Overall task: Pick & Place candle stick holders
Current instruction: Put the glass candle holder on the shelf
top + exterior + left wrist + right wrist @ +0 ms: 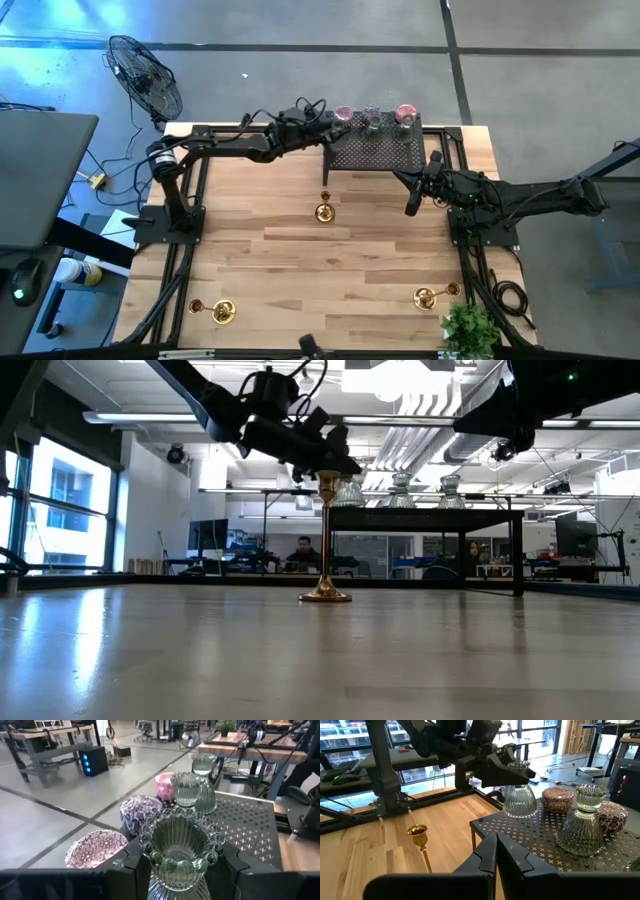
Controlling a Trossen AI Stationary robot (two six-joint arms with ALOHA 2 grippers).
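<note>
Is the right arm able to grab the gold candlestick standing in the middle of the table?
Probably yes. The gold candlestick stands alone on bare wood, nothing around it. The right tool is shut and empty, hovering nearby at the rack's side.

Wood table (300, 260): rack (375, 152), brass holders (324, 211), plant (470, 328).

Pale, smooth plank wood tabletop (300, 250); matt black perforated metal rack (540, 837); glossy ribbed pale-green glass cup (177, 845); polished shiny brass candle stick holder (325, 540); textured pink glass cup (95, 849).
</note>
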